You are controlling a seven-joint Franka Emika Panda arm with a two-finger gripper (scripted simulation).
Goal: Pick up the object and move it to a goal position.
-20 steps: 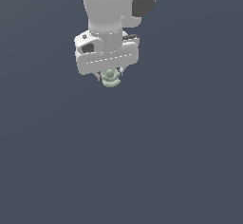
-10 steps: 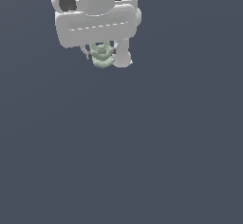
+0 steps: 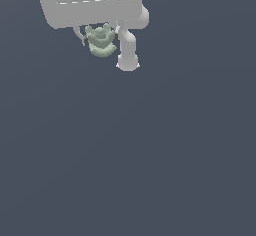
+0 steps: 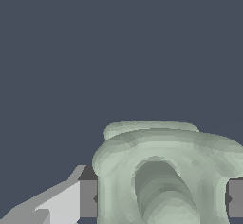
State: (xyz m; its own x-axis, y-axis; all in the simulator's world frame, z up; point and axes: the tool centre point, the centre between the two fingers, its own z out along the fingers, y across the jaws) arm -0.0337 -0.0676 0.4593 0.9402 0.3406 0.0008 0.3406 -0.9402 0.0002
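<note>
Green object (image 4: 166, 175) between tool (image 4: 161, 198) pads

Object (image 3: 101, 41): pale sage-green, lumpy, with rounded curved lobes. It hangs clamped between the pincer (image 3: 100, 39) pads, off the ground.

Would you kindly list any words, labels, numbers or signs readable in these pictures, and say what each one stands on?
None: no text shows in either view.
The white gripper is plain, with no brand or number.
The sage-green object held between its jaws carries no label.
The dark grey background is unmarked.
</note>
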